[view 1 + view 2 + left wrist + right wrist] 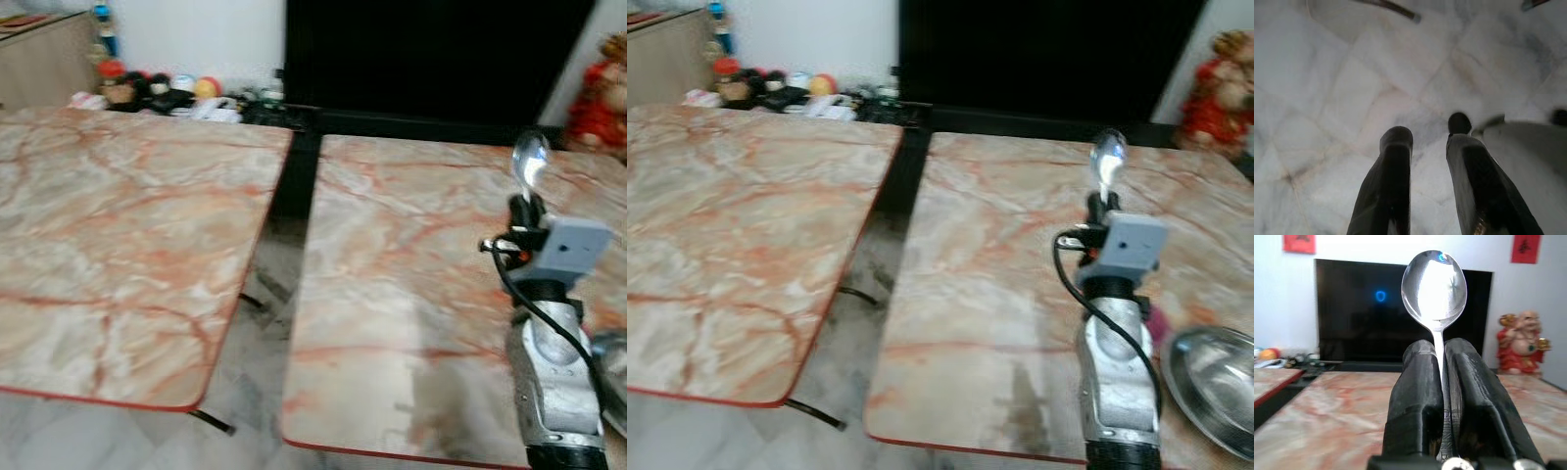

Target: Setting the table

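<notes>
My left gripper [1427, 147] hangs over the floor [1327, 98], fingers spread. My right gripper [1442, 377] pinches the spoon [1434, 289] upright above the right-hand marble table [989, 255], metal bowl [1215, 377] just beside my arm. Beyond, a dark television [1352, 308].

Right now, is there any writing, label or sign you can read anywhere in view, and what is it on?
Nothing legible.
Two red hangings on the wall above the TV: dark marks, too blurred to read.
Spoon held in the right gripper: no marking visible.
Marble tables: bare, no text.
</notes>
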Controlling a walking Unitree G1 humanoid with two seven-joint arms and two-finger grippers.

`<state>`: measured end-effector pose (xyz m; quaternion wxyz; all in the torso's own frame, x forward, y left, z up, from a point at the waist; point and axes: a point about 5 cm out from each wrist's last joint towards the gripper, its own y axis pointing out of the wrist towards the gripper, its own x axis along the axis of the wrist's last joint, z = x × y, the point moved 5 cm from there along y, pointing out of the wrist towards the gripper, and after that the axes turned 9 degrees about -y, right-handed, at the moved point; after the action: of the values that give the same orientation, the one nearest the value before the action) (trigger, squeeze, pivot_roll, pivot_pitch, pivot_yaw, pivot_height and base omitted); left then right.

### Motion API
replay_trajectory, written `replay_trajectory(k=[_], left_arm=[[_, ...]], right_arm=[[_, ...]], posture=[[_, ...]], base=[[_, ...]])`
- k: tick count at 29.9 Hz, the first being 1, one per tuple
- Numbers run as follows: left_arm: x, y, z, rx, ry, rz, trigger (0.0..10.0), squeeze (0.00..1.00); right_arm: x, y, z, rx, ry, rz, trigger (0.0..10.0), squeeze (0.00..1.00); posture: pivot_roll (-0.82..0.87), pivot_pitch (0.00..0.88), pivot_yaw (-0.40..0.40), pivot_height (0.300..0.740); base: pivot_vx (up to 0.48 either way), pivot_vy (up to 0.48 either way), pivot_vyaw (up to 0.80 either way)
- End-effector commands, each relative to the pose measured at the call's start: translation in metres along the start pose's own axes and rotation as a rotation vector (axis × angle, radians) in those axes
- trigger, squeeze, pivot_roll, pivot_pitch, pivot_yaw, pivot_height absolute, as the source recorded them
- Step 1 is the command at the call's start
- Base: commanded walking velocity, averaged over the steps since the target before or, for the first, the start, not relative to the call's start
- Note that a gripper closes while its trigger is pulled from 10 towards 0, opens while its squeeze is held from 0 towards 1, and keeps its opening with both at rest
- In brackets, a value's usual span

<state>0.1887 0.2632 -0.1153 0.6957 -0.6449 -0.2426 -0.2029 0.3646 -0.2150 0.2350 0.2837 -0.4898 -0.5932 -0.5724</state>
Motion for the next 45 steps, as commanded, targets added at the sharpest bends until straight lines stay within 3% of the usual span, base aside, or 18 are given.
replay_trajectory(k=[1, 20, 32, 39, 42, 43, 45], left_arm=[[-0.007, 0.000, -0.006, -0.012, -0.012, 0.022, 10.0, 0.00], [-0.009, 0.000, -0.008, -0.015, -0.005, 0.028, 10.0, 0.00], [-0.010, 0.000, -0.006, -0.010, -0.004, 0.039, 10.0, 0.00], [-0.012, 0.000, -0.007, -0.014, -0.003, 0.046, 10.0, 0.00], [-0.014, -0.001, -0.008, -0.023, -0.001, 0.057, 10.0, 0.00], [-0.014, -0.001, -0.008, -0.023, -0.001, 0.057, 10.0, 0.00], [-0.014, -0.001, -0.009, -0.027, -0.002, 0.059, 10.0, 0.00]], right_arm=[[0.005, 0.000, -0.008, -0.021, -0.011, -0.019, 10.0, 0.00], [0.000, -0.001, -0.018, -0.031, -0.052, 0.011, 10.0, 0.00], [-0.024, -0.016, -0.032, -0.045, -0.102, 0.111, 10.0, 0.00], [-0.045, -0.022, -0.037, -0.013, -0.179, 0.232, 10.0, 0.00], [-0.069, -0.037, -0.037, 0.046, -0.211, 0.366, 10.0, 0.00], [-0.069, -0.037, -0.037, 0.046, -0.211, 0.366, 10.0, 0.00], [-0.089, -0.052, -0.029, 0.130, -0.176, 0.465, 10.0, 0.00]], posture=[[-0.07, 0.086, 0.013, 0.740], [-0.07, 0.083, 0.014, 0.740], [-0.08, 0.068, 0.013, 0.740], [-0.08, 0.064, 0.012, 0.740], [-0.09, 0.066, 0.012, 0.740], [-0.09, 0.066, 0.012, 0.740], [-0.09, 0.074, 0.011, 0.740]], base=[[0.000, -0.480, 0.00], [0.000, -0.472, 0.00], [0.000, 0.000, 0.00], [0.000, 0.000, 0.00], [0.000, 0.000, 0.00], [0.000, 0.000, 0.00], [0.000, 0.000, 0.00]])
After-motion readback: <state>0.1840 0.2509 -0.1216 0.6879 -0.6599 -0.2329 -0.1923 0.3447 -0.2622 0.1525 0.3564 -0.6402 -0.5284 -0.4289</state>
